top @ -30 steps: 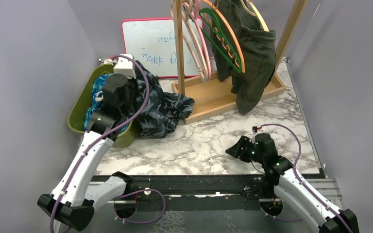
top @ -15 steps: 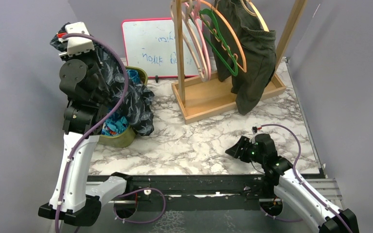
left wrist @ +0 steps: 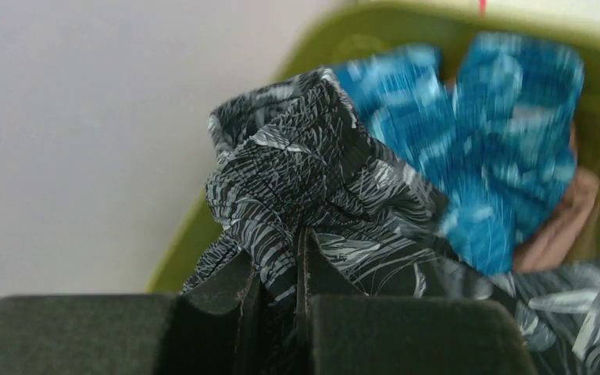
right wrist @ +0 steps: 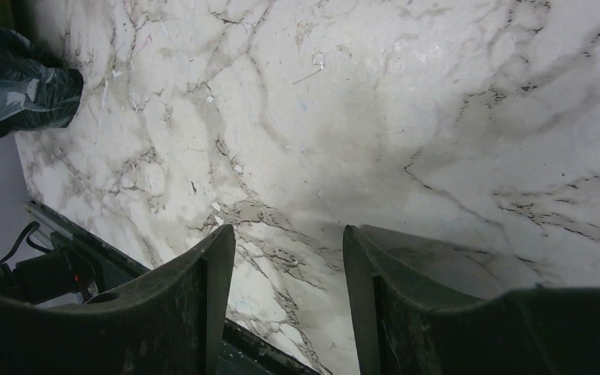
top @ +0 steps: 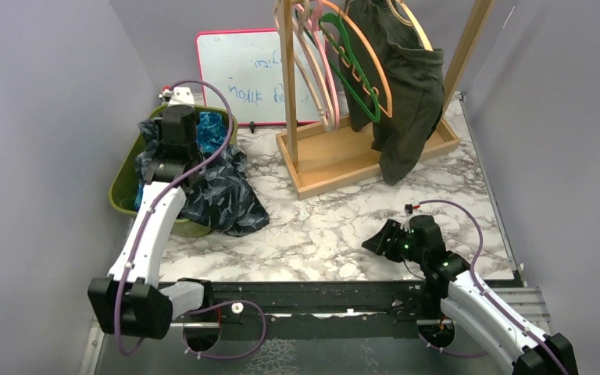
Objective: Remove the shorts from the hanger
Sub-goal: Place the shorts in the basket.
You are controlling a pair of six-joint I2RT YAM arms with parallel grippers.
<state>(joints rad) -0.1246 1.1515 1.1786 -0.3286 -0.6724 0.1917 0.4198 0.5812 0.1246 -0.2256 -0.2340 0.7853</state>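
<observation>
Two pincers: your left pincer (left wrist: 277,262) clamps the navy shorts (left wrist: 297,172) over the bin (top: 123,178); your right pincer (right wrist: 287,236) stands part open, empty, just above the worktop (right wrist: 406,101).

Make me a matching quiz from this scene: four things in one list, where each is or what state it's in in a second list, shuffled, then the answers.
Column one
1. dark navy leaf-print shorts
2. olive green shorts
3. bright blue shorts
4. right gripper

Column two
A. open above the marble table
B. lying loose inside the green bin
C. pinched in the left gripper
D. hanging on the wooden rack

Pairs: 1-C, 2-D, 3-B, 4-A
</observation>
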